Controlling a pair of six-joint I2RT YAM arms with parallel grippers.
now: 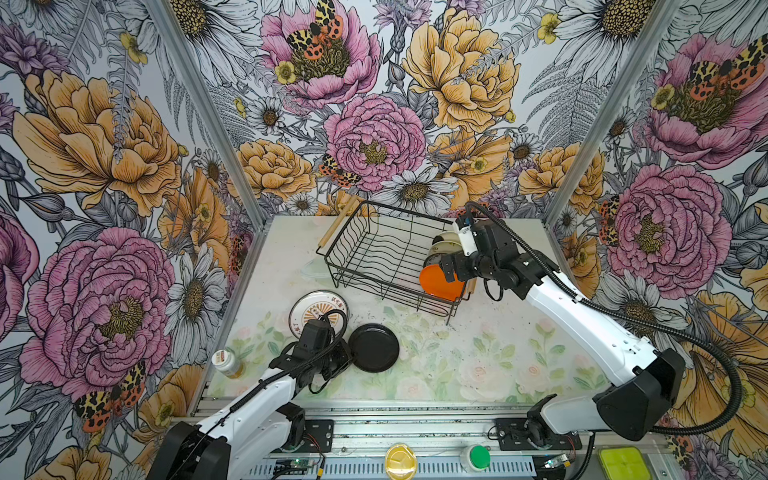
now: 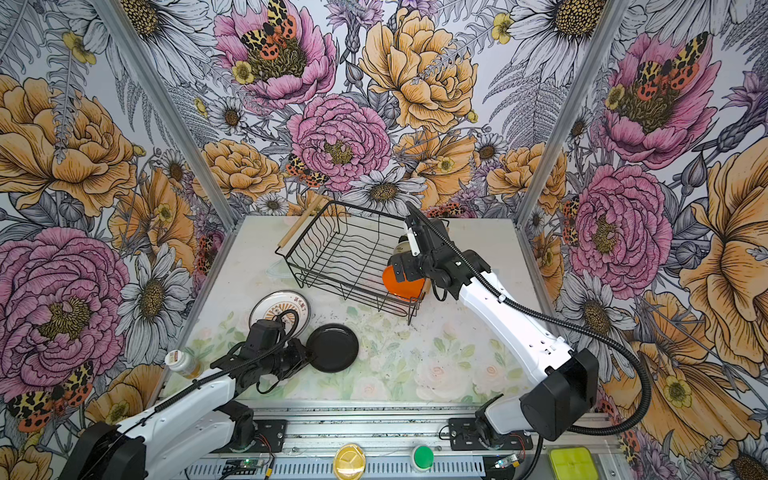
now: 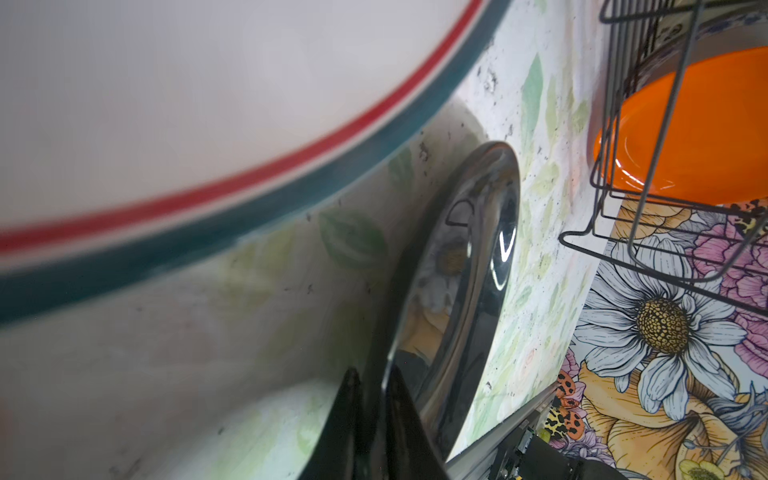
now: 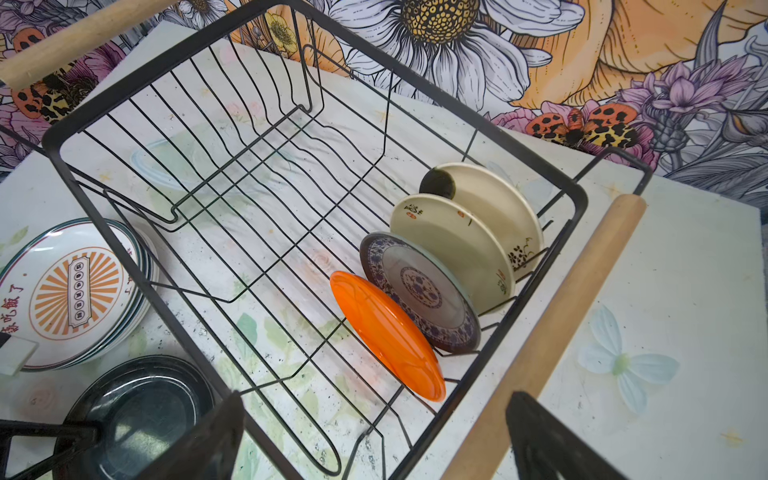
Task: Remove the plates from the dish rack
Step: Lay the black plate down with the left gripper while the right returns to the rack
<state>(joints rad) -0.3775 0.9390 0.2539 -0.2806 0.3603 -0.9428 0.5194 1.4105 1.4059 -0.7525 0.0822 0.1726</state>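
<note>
The dish rack (image 1: pixel 374 253) (image 2: pixel 332 249) (image 4: pixel 257 208) stands at the back of the table. At its right end an orange plate (image 1: pixel 440 284) (image 2: pixel 401 284) (image 3: pixel 685 124) (image 4: pixel 386 336), a blue-patterned plate (image 4: pixel 419 291) and two cream plates (image 4: pixel 453 245) stand upright. My right gripper (image 1: pixel 451 253) (image 2: pixel 405 257) (image 4: pixel 374 399) hovers open above them, holding nothing. A black plate (image 1: pixel 374 348) (image 2: pixel 332 348) (image 3: pixel 469 270) (image 4: pixel 137 407) lies flat on the table. My left gripper (image 1: pixel 351 354) (image 2: pixel 308 357) (image 3: pixel 372 374) is closed around its left rim. Beside it lies a stack of white sunburst plates (image 1: pixel 320 309) (image 2: pixel 280 309) (image 4: pixel 75 291).
A small bottle (image 1: pixel 226 362) (image 2: pixel 180 361) stands at the table's left edge. A pale printed shape shows on the tabletop left of the rack. Wooden handles (image 1: pixel 336 226) (image 4: pixel 552 332) stick out at both rack ends. Flowered walls close three sides.
</note>
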